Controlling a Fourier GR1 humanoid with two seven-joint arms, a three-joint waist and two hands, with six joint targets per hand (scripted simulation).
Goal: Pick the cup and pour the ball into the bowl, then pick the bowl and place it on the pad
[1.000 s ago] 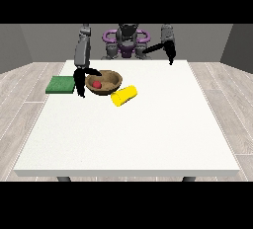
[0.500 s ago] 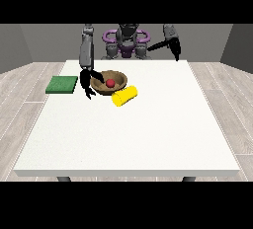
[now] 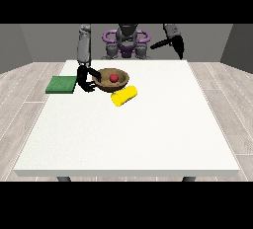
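Shifted left since earlier, the hand at the view's left (image 3: 85,79) clasps the bowl (image 3: 112,80) rim (ball (image 3: 114,78) inside), beside the pad (image 3: 62,84); carrying comes next.

Bowl: my brown bowl (image 3: 112,80) stands upright on the white table (image 3: 148,129), toward the far side at the view's left.
Ball: red, small — my ball (image 3: 114,78) rests inside the bowl, near its middle.
Cup: my yellow cup (image 3: 123,96) lies on its side on the table, just in front of the bowl.
Pad: flat and green — my pad (image 3: 62,84) lies at the table's edge at the view's left, near the bowl but apart from it.
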